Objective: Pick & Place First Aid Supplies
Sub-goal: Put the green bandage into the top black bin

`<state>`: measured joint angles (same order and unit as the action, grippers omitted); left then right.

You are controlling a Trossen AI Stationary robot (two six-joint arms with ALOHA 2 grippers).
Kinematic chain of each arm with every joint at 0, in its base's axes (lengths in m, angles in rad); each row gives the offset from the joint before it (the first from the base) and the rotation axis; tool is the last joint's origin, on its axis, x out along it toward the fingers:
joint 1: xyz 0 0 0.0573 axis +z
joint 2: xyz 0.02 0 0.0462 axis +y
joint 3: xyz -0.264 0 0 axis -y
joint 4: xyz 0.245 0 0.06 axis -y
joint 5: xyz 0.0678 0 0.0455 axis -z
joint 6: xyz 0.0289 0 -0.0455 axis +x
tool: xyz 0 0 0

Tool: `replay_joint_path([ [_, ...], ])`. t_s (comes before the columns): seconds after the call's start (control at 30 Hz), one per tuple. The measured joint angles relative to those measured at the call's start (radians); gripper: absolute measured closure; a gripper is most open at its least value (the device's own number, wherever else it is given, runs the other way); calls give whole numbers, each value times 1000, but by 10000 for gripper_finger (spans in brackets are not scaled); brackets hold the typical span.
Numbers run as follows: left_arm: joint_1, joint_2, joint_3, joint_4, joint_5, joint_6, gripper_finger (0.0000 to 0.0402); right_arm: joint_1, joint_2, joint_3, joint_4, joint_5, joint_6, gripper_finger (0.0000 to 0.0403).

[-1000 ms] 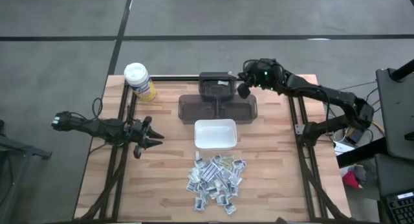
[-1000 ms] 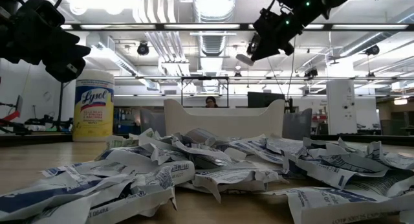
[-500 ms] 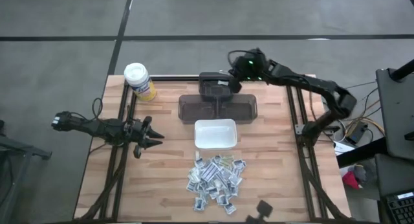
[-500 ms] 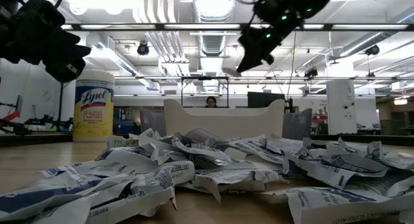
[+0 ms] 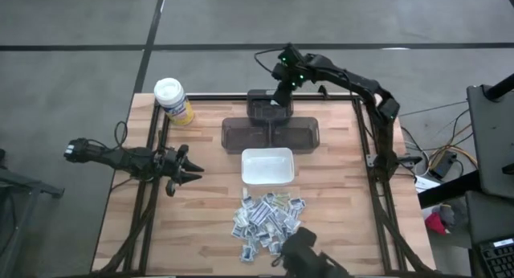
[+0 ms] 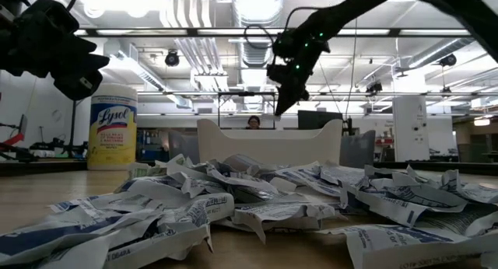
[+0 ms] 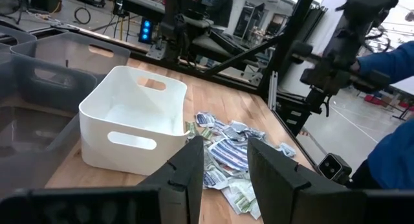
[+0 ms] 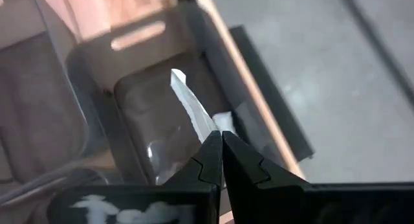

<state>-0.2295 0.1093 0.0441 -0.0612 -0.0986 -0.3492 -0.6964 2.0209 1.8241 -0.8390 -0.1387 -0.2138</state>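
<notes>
The first aid supplies (image 5: 269, 222) lie in a loose pile of small white and grey packets near the table's front edge; the pile also fills the low view (image 6: 257, 199). One white packet (image 8: 191, 104) hangs over the small dark bin (image 5: 269, 109) at the far edge, with my right gripper (image 5: 281, 91) shut on it. My left gripper (image 5: 191, 172) waits open at the table's left side and points toward the white dish (image 5: 267, 167). My right gripper pinches one end of the white packet (image 8: 208, 125) between its two fingertips. The fingers slant down from the table's far right side. The packet sticks out past the fingertips, seen edge-on, lifted clear above the small dark bin (image 8: 149, 120).
Two dark bins stand side by side between the small bin and the white dish. A yellow canister (image 5: 173, 101) with a white lid stands at the far left corner. A dark object (image 5: 309, 258) reaches over the near edge. A blue sleeve (image 7: 388, 120) shows beyond the table.
My right gripper has swung along the far edge toward the table's left, tipped steeply downward and sunk a little, carrying the packet to a place over the small dark bin. It has stayed shut. The dark object at the near edge has crept leftward.
</notes>
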Motion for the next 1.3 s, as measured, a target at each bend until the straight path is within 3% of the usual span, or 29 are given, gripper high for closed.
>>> replay_joint_path([
  [0.27,0,0,0,0,0,0,287,-2,176,171,-185,-45,-4,395],
  [0.47,0,0,0,0,0,0,287,-3,237,236,-210,-49,1,394],
  [0.97,0,1,0,0,0,6,287,-2,290,230,-229,-46,-1,393],
  [1.3,0,2,0,0,0,8,287,-2,288,229,-227,-45,-4,333],
])
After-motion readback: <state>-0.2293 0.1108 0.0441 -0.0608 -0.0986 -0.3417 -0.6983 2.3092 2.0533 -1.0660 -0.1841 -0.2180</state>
